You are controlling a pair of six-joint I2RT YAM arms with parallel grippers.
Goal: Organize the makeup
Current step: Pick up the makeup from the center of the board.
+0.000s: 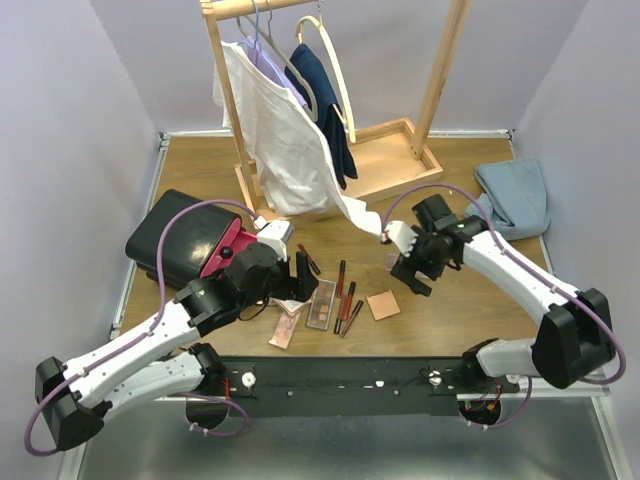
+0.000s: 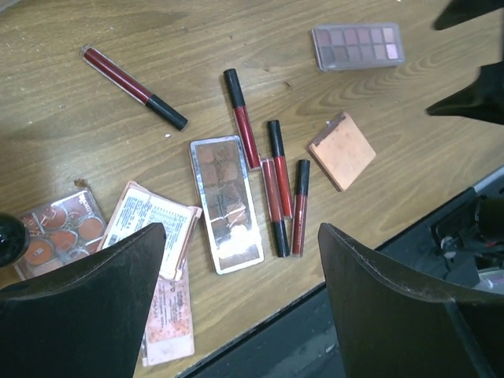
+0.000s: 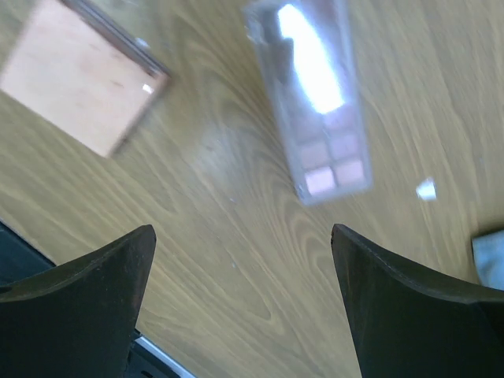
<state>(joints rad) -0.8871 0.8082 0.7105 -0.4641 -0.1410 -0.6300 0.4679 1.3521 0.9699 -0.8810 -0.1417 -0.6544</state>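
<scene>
Makeup is lying loose on the wooden table near its front edge, between your two arms and just right of the black case with pink drawers. Your left arm is doubling back from an elbow jutting out at the near left, its wrist tipping down beside the case so that the left gripper is hanging over the pile, fingers spread wide with nothing between them. Below it a mirrored brown palette is lying flat, with four dark-red tubes bunching along its right side, a fifth tube lying apart at the upper left, a peach compact resting just right of the tubes, and a round-pan palette and two flat pink packets overlapping at the left. A mauve palette is sitting farther off, close to your right gripper. Your right arm is angling in from an elbow at the near right, forearm pointing toward the table's middle and wrist pitching downward; its fingers are likewise standing apart, gripping nothing, hovering over bare wood. Ahead of them a palette is showing blurred and washed by glare, so it is probably that mauve one, with the peach compact to its left. A blue cloth is lying at the far right, and a clothes rack is standing at the back.
</scene>
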